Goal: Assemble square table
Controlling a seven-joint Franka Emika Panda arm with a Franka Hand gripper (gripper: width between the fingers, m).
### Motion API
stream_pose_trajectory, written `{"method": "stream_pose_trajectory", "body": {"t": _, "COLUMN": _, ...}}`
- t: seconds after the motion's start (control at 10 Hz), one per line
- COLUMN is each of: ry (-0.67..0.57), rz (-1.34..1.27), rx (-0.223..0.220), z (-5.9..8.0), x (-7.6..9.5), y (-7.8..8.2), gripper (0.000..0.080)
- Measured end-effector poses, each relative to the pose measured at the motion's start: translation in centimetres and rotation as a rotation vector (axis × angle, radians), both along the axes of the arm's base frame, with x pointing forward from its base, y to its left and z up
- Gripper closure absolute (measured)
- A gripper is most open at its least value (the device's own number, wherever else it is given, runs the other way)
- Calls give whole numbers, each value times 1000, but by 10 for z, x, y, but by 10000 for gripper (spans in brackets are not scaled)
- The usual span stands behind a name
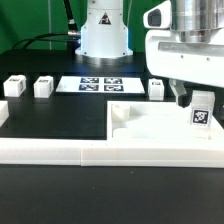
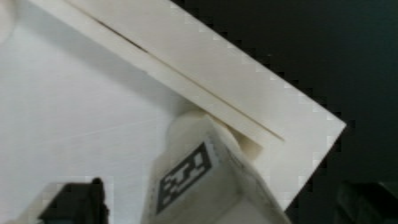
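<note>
The white square tabletop lies at the exterior view's right, its raised rim running across the wrist view. One tagged white leg stands upright on the tabletop's near right corner. My gripper hangs over that leg with its jaws spread to either side of it. In the wrist view the leg stands between the fingers, and the dark finger is clearly apart from it. Nothing is gripped. Three more legs stand on the black table: two at the left and one behind the tabletop.
A long white border rail runs along the front, touching the tabletop's near edge. The marker board lies flat at the back, in front of the robot's white base. Black cables trail behind the base.
</note>
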State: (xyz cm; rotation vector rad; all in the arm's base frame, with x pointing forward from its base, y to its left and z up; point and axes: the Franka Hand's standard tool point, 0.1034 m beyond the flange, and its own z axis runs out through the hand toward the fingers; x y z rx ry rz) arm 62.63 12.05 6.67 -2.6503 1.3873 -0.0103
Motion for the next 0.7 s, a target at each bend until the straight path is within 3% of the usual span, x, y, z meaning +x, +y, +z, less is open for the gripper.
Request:
{"method": "stream_pose_trajectory", "body": {"t": 0.2, "ry": -22, "rz": 171, "rx": -16, "z": 0, "x": 0, "y": -1, "gripper": 150}}
{"method": "stream_pose_trajectory", "body": {"t": 0.3, "ry": -41, "rz": 388, "rx": -61, "z": 2, "x": 2, "y": -3, "gripper": 150}}
{"method": "stream_pose_trajectory", "body": {"t": 0.6, "ry": -72, "rz": 804, "rx": -119, "z": 1, "x": 6, "y": -6, "gripper": 150}}
{"method": "stream_pose_trajectory", "body": {"t": 0.7, "ry": -66, "rz": 739, "rx": -112, "z": 0, "x": 6, "y": -5, "gripper": 150}}
